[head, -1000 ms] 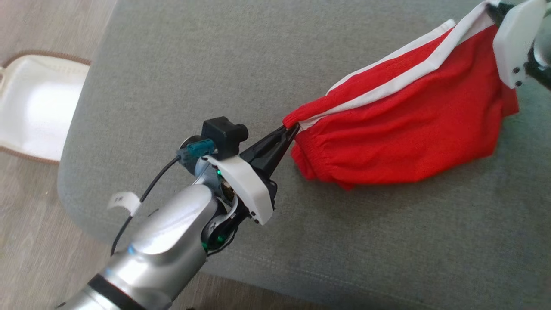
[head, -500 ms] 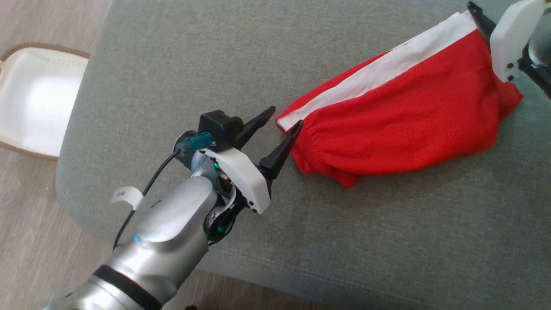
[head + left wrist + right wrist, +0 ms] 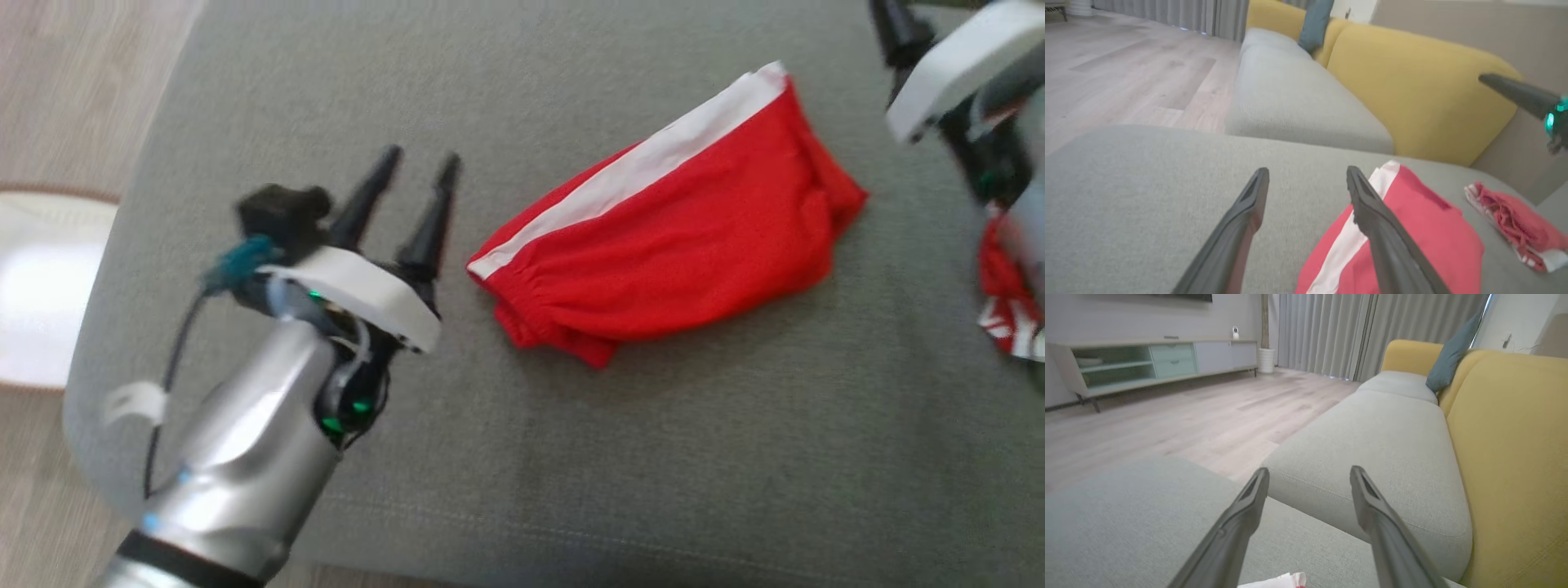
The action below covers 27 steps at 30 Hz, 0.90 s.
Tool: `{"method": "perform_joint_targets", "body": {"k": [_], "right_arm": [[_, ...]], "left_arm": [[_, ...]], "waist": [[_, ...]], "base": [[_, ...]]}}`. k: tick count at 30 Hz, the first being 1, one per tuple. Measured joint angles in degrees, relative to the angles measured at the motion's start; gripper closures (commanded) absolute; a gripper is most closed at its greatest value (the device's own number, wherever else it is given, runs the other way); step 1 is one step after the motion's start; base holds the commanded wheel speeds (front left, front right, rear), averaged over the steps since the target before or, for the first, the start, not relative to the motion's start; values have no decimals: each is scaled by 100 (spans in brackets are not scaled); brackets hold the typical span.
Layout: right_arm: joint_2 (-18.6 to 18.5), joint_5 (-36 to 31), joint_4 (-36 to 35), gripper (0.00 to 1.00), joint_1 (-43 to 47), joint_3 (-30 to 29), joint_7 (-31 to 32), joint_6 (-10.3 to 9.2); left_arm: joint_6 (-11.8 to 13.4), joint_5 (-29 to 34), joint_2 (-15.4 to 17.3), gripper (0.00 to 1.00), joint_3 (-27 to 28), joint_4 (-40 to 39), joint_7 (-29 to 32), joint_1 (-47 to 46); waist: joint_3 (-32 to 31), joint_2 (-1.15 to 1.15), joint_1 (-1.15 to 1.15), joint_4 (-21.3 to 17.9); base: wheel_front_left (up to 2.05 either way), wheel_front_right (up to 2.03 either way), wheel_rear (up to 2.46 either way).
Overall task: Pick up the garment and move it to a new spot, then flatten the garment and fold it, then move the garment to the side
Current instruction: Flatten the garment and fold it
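Having just let go of its two ends, I hold my left claw (image 3: 420, 161) and right claw (image 3: 1309, 470) spread and empty, clear of the red garment (image 3: 678, 237), which now lies apparently folded on the grey cushion (image 3: 571, 474), ready to move aside.

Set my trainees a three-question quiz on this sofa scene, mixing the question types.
1. True or false: the left gripper is clamped on the red garment.
2. The garment lies on: A) a grey cushion, B) a wooden table, C) a metal tray.
3. Fill in: the right gripper has its jaws ____.
Key: 1 false, the left gripper is open and apart from the garment; 2 A; 3 open.
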Motion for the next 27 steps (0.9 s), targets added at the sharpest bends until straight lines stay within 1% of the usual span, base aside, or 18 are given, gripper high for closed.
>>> {"method": "perform_joint_targets", "body": {"k": [3,7,9,12,15,16,19,20,21,22,23,24,27], "right_arm": [[121,32,-82,0,415,-165,-326,0],[231,14,-200,0,923,-645,-558,0],[293,-170,-348,0,1201,-864,-616,0],[428,-453,-578,0,1746,-1298,-633,0],[613,-798,-951,0,2451,-1934,-642,0],[700,-929,-1082,0,2692,-2182,-642,0],[1009,-1354,-1494,0,3399,-2747,-646,0],[1138,-1485,-1622,0,3620,-2926,-647,0],[1265,-1603,-1730,0,3833,-3074,-647,0],[1265,-1603,-1730,0,3833,-3074,-647,0],[1462,-1909,-1959,0,4244,-3266,-647,0],[1462,-1909,-1959,0,4244,-3266,-647,0],[1770,-2172,-2253,0,4723,-3635,-594,0]], "left_arm": [[146,38,-12,0,580,-461,-1,277],[264,253,-105,0,1299,-914,-21,823],[305,389,-178,0,1592,-1081,-25,1120],[299,582,-321,0,1924,-1234,-25,1486],[236,859,-458,0,2123,-1365,-25,1766],[180,926,-501,0,2175,-1392,-25,1848],[68,1145,-605,0,2339,-1470,-25,2115],[-9,1200,-632,0,2382,-1490,-25,2213],[-64,1290,-649,0,2406,-1501,-25,2308],[-64,1290,-649,0,2406,-1501,-25,2308],[-145,1441,-703,0,2451,-1526,-25,2496],[-145,1441,-703,0,2451,-1526,-25,2496],[-252,1582,-780,0,2488,-1540,-25,2723]], "waist": [[-196,0,0,-136],[-448,0,0,-307],[-556,0,0,-398],[-706,0,0,-513],[-833,0,0,-603],[-868,0,0,-627],[-945,0,0,-701],[-959,0,0,-724],[-973,0,0,-745],[-973,0,0,-745],[-989,0,0,-775],[-989,0,0,-775],[-994,0,0,-795]], "base": [[0,0,0],[0,0,0],[0,0,0],[0,0,0],[0,0,0],[0,0,0],[0,0,0],[0,0,0],[0,0,0],[0,0,0],[0,0,0],[0,0,0],[0,0,0]]}}
